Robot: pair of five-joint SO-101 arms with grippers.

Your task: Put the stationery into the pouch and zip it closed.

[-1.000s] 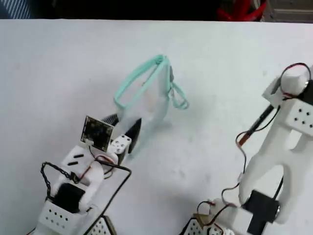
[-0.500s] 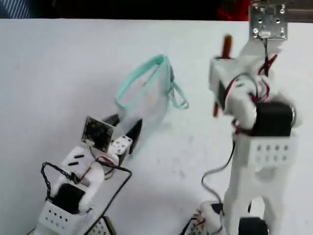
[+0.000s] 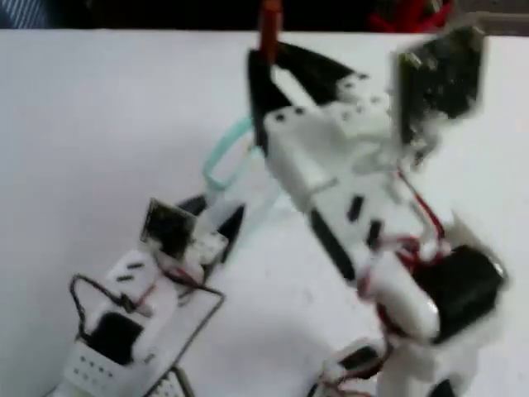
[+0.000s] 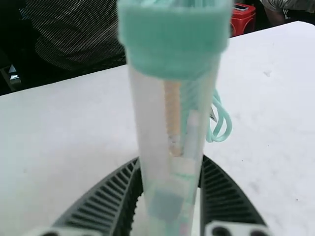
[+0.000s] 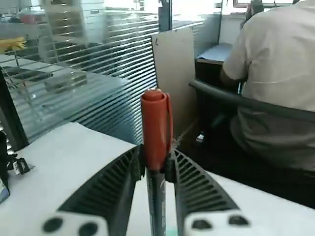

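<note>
Plastic of the pouch (image 4: 167, 147) is soft and see-through, a narrow upright sleeve seen edge-on from the left wrist, capped by a thick mint-green fabric zipper band. A matching mint cord loop (image 4: 219, 123) hangs beside it onto the table. Through the wall show a pale wooden stick (image 4: 172, 118) and a small grey-blue block lower down; what they are I cannot tell. The left gripper (image 4: 171, 167) is clamped on the pouch's lower part, its black ribbed fingers (image 4: 118, 196) pressing both sides.

The right gripper (image 5: 156, 157) pinches a marker pen (image 5: 156, 123) upright: a glossy red cylindrical cap with a clip, on a dark barrel.

From the high view, the right gripper (image 3: 271, 58) stands above the pouch (image 3: 240, 186), and the white arm behind it hides the far half of the pouch. The pen's cap (image 3: 269, 21) reaches past the far edge of the table (image 3: 99, 107). The left gripper (image 3: 216, 217) holds the pouch's near end. Smooth matte white tabletop spreads wide on the left of the pouch, out to the picture's edge.
</note>
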